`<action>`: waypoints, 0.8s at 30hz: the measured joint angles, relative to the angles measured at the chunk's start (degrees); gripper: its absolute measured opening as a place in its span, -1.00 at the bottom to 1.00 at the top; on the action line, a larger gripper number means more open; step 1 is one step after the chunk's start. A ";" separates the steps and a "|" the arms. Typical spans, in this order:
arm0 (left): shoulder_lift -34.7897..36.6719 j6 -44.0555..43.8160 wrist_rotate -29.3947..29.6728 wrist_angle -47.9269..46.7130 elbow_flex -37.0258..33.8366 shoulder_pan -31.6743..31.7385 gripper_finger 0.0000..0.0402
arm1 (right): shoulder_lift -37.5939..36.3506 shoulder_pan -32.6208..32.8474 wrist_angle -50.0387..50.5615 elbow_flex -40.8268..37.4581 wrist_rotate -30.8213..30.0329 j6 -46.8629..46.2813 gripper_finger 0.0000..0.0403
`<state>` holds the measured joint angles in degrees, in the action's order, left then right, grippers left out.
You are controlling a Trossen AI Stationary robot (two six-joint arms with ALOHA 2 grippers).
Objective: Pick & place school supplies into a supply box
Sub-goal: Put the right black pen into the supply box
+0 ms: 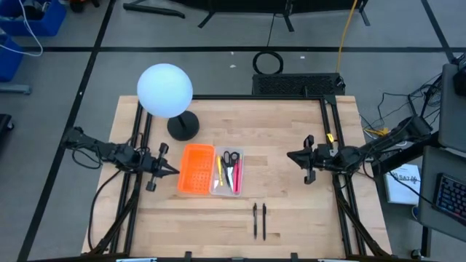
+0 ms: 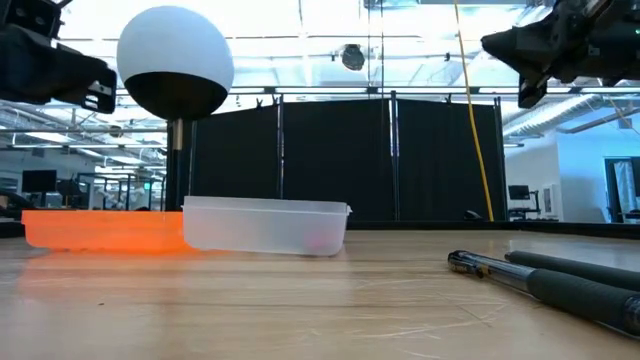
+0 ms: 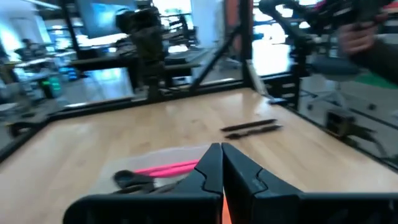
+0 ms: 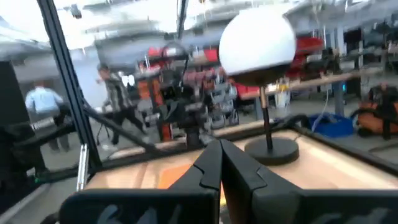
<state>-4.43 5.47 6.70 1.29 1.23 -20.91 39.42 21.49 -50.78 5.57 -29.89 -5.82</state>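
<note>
The clear supply box (image 1: 227, 172) lies flat on the table beside an orange tray (image 1: 196, 169). It holds black-handled scissors (image 1: 231, 157), a yellow pencil (image 1: 219, 171) and pink pens (image 1: 236, 178). In the left wrist view I see a pink pen (image 3: 165, 168) and a scissor handle (image 3: 130, 179). Two dark pens (image 1: 259, 220) lie side by side near the table's near edge. My left gripper (image 1: 173, 172) hovers shut, left of the orange tray. My right gripper (image 1: 291, 155) hovers shut, right of the box. Both are raised above the table in the low view.
A lamp with a white globe (image 1: 165, 90) stands on a black round base (image 1: 183, 126) behind the orange tray. Bare wood (image 1: 291, 196) stretches between the box and my right gripper. In the low view the dark pens (image 2: 540, 275) lie at the right. People show in the room behind.
</note>
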 joint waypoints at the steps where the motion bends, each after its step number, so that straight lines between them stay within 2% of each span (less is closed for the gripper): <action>1: 0.00 0.26 1.17 0.08 0.00 0.03 -0.97 | 0.73 0.26 2.81 2.71 0.57 -0.56 -1.00; 5: -0.11 0.42 4.28 0.22 0.00 0.03 -0.96 | 5.73 2.17 24.69 17.44 1.49 -6.33 -1.00; 8: -0.11 0.42 6.29 0.70 0.00 0.01 -0.90 | 13.69 3.52 44.58 29.74 1.77 -15.80 -1.00; 10: -0.10 0.41 7.29 1.10 0.00 0.01 -0.86 | 19.78 4.54 54.12 37.63 2.57 -22.45 -1.00; 13: -0.11 0.09 7.41 1.12 0.00 0.01 -0.83 | 29.71 5.74 64.07 47.95 4.47 -31.20 -1.00; 20: -0.11 -0.56 7.31 2.46 -0.04 0.01 -0.82 | 52.52 8.79 76.53 72.10 9.47 -42.13 -1.00; 24: -0.11 -7.61 7.30 2.72 -0.04 0.01 -0.83 | 62.52 9.87 87.37 83.58 14.21 -51.90 -1.00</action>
<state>-4.54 -2.14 14.00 4.01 1.19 -20.91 101.94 31.36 36.59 89.15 -15.67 -57.72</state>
